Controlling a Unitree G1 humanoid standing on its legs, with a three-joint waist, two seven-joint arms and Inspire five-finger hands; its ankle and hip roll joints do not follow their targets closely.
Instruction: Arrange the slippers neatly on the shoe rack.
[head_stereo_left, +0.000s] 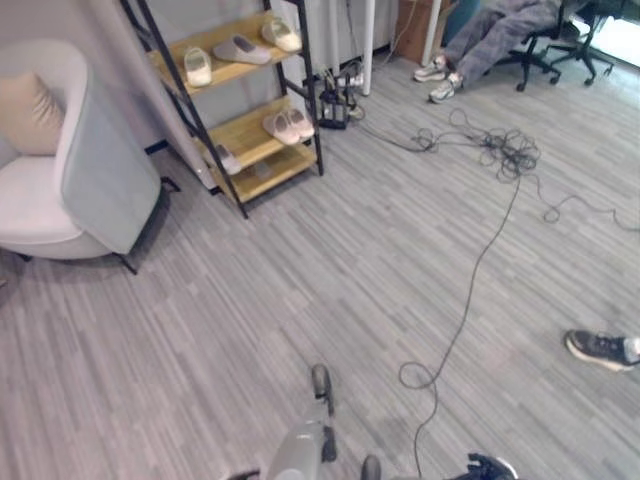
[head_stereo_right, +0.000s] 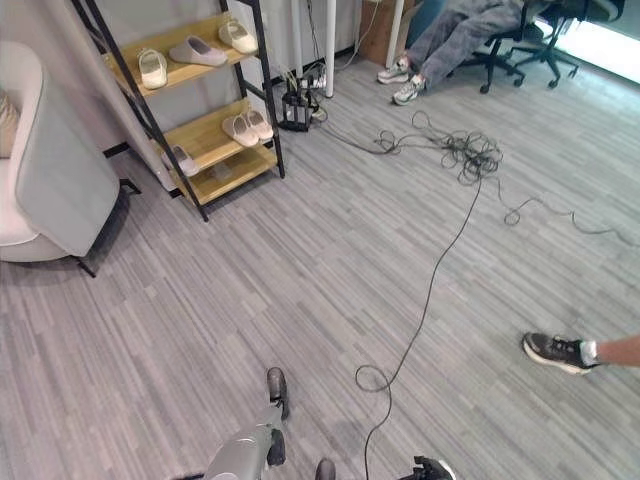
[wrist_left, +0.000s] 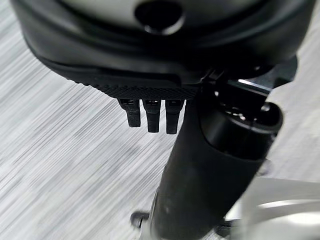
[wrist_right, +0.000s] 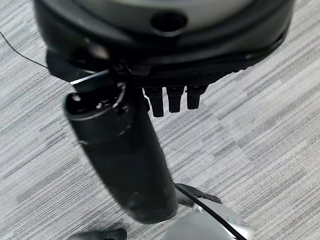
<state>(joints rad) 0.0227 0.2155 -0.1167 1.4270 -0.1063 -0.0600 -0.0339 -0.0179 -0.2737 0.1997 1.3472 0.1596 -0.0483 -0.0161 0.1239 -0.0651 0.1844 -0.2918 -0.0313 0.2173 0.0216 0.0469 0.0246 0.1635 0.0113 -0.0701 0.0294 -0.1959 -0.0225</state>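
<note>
Already the slippers (head_stereo_left: 240, 50) sit on the shoe rack (head_stereo_left: 235, 120), well apart from both hands: three on the top shelf, a pair on the middle shelf, and one at that same shelf's left end. The left hand (wrist_left: 150, 112) and the right hand (wrist_right: 172, 97) each hang over bare floor (head_stereo_left: 300, 290), fingers straight and side by side, thumb standing out beside them, nothing between thumb and fingers. The risk I see is in any walk back to the rack. A cable tangle (head_stereo_left: 500, 150) trails across the floor, and a person's shoe (head_stereo_left: 600, 348) rests off to the right of the right hand's fingers. Snagging either could tip the robot or jolt the rack and scatter the tidy rows.
</note>
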